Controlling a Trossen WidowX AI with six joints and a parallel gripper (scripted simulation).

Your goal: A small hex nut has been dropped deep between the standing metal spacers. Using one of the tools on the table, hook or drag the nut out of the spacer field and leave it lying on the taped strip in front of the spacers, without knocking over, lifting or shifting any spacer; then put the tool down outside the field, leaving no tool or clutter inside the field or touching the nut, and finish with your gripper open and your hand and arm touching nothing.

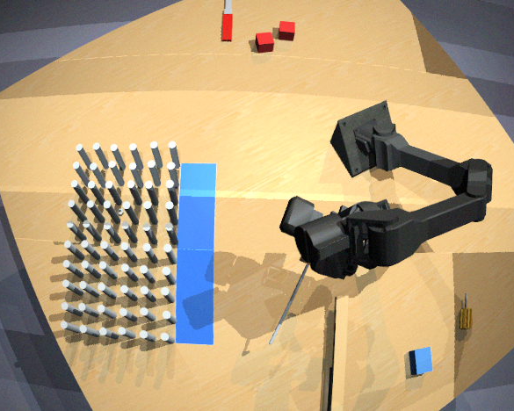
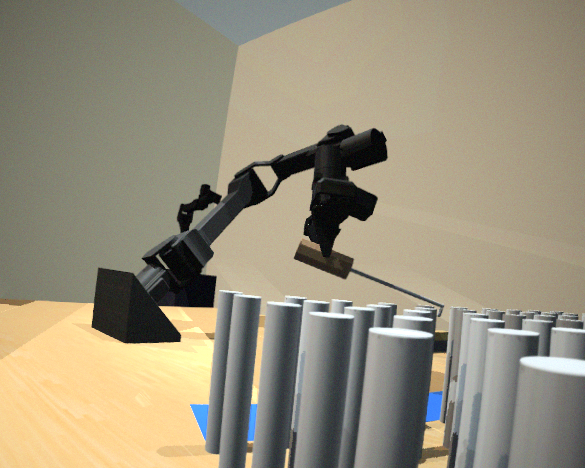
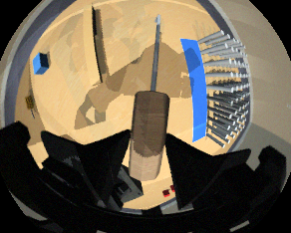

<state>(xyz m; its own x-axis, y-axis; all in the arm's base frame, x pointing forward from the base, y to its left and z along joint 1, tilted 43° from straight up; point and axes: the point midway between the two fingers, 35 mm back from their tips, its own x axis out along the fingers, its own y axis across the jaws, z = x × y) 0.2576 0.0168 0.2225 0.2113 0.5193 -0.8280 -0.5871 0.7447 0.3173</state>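
My gripper (image 2: 326,253) (image 3: 147,135) is shut on the brown handle (image 2: 308,251) (image 3: 150,112) of a hook tool. Its thin metal rod (image 1: 289,302) (image 2: 393,287) (image 3: 155,60) points away from the hand and slopes down to a short bent tip (image 2: 440,310) (image 3: 158,20). The tool is in the air, to the right of the taped strip in the top view; the hand hides its handle there. The blue taped strip (image 1: 195,220) (image 3: 198,95) runs along the standing grey spacers (image 1: 126,267) (image 2: 327,382) (image 3: 221,87). The small hex nut (image 1: 119,210) lies deep among the spacers.
A long wooden bar (image 1: 341,354) (image 3: 99,47) lies beyond the tool. A blue block (image 1: 422,361) (image 3: 41,64) and a yellow-handled tool (image 1: 465,318) (image 3: 30,103) are at the lower right in the top view. Two red cubes (image 1: 264,41) (image 1: 286,30) and a red-handled tool (image 1: 225,27) are at the top.
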